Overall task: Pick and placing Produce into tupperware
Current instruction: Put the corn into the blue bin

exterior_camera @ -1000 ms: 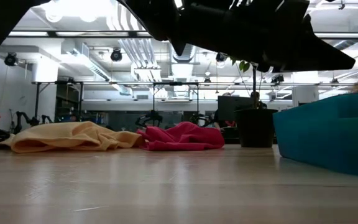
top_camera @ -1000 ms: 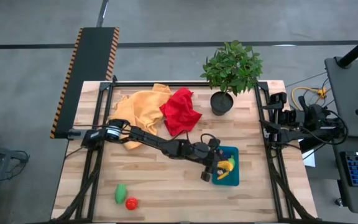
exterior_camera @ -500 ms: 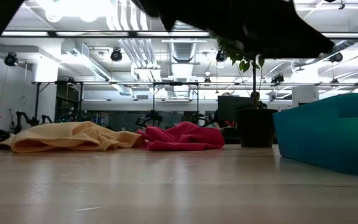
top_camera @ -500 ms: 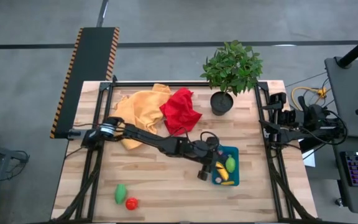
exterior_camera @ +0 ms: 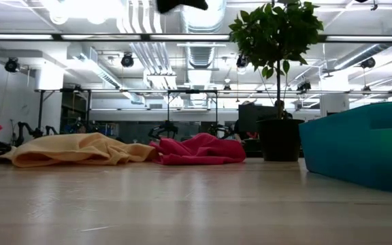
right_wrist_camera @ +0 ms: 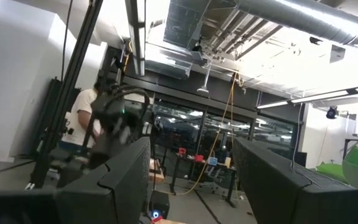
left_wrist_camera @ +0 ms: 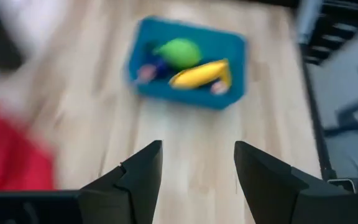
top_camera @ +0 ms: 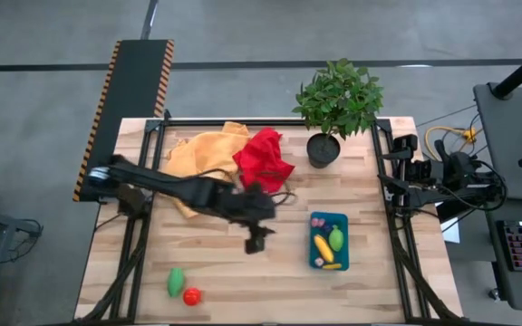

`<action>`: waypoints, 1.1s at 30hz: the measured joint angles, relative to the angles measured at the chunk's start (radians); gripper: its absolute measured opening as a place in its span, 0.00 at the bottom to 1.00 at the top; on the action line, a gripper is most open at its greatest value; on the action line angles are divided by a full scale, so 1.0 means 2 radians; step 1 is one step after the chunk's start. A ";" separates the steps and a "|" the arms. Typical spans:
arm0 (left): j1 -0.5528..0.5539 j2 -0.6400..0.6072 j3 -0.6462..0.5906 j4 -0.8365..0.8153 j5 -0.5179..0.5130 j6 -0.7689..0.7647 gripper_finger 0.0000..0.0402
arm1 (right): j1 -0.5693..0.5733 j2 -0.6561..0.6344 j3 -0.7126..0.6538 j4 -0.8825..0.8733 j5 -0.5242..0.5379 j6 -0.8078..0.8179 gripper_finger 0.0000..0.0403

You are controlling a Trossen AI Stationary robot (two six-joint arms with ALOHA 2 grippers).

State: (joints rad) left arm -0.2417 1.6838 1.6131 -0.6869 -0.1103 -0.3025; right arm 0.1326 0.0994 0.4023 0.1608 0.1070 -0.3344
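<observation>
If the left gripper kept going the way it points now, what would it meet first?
Probably bare table: the left gripper, open and empty, aims down short of the blue container. Depth is uncertain.

Toy produce split between the teal tupperware (top_camera: 329, 241) and the bare tabletop.

The tupperware, a shallow rounded rectangle, lies flat just below the potted plant (top_camera: 336, 101). Inside it a yellow banana (top_camera: 322, 248) lies lengthwise beside a green piece (top_camera: 336, 239), with small pink bits (top_camera: 316, 221) at the end nearest the plant. Well apart from the tupperware, toward the table's opposite lower corner, a second green piece (top_camera: 177, 281) touches a red tomato (top_camera: 191, 295).
</observation>
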 joint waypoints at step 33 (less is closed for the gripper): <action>-0.281 0.068 -0.002 -0.373 0.066 -0.908 0.46 | 0.000 0.000 0.000 0.033 0.000 -0.008 0.56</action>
State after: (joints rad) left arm -0.8034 1.8194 1.6096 -1.4337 0.0210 -2.1180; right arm 0.1326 0.0992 0.4022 0.2261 0.1070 -0.3496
